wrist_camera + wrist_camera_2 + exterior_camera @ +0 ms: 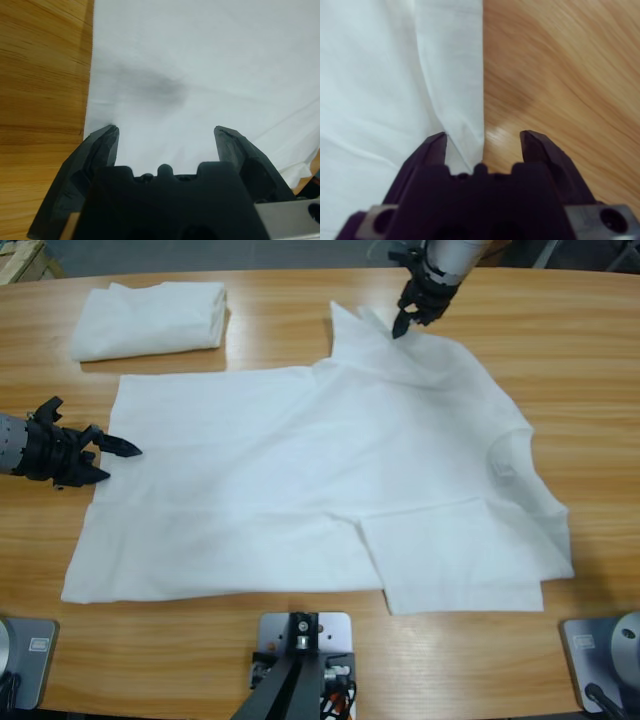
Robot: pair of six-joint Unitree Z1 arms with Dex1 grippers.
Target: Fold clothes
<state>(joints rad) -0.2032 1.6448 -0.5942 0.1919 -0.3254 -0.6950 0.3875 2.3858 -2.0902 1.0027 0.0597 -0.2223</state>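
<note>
Reaching in from the table's [300,285] left edge, the left gripper [112,460] is hovering at the hem of the spread T-shirt [300,490], its jaws standing wide apart with nothing between them; in the left wrist view the left gripper [166,134] is looking down on white cloth with bare wood to one side. Beyond it, near the far left corner, a folded T-shirt [150,318] is lying apart from the spread one. The spread T-shirt is lying flat across the middle of the table, neck toward the right, the near sleeve folded in over the body. Coming down from the top, the right gripper [408,320] is poised over the far sleeve, jaws open and gripping nothing; the right wrist view shows the right gripper [482,137] straddling the sleeve's edge.
</note>
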